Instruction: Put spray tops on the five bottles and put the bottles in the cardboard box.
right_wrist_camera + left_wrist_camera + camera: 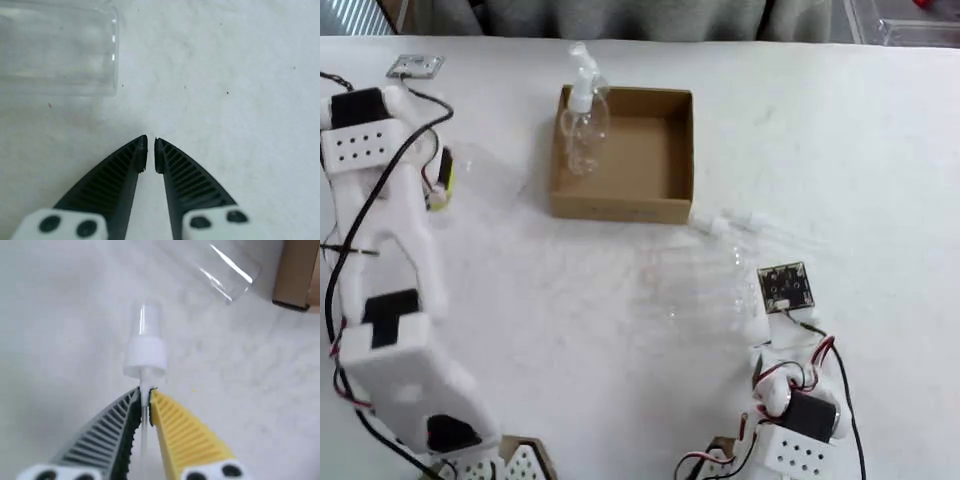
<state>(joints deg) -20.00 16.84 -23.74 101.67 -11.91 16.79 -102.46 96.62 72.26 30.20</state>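
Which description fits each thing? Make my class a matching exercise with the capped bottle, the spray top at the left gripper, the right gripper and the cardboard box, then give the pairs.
Things:
1. capped bottle
2. spray top
3. right gripper
4. cardboard box

Descriptions:
A. shut, holding nothing
B. brown, open at the top
C. leaning along the left side of the box
D. pinched by its thin tube in the left gripper

Pairs: 1-C, 2-D, 3-A, 4-B.
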